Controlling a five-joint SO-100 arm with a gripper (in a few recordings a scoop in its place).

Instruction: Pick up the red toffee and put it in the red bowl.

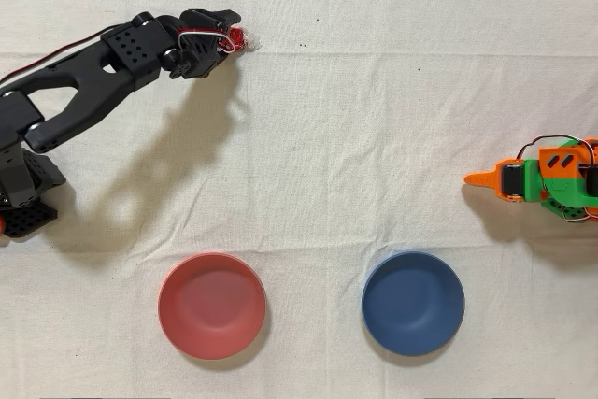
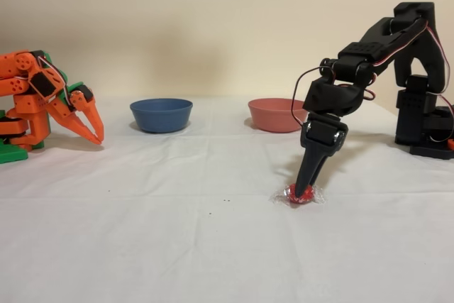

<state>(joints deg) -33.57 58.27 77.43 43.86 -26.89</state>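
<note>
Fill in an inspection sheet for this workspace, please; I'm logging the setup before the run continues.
Surface: white cloth, lightly creased, a few tiny dark specks.
Job's things: red toffee on the cloth at the gripper tips; red bowl empty, upright, apart from the toffee.
Clutter: blue bowl, empty, beside the red bowl.
Grippers: gripper pointing down, tips at the toffee; whether it has closed cannot be told.
Cables: red and white wires along the black arm.
Surroundings: plain beige wall; idle orange arm.
</note>
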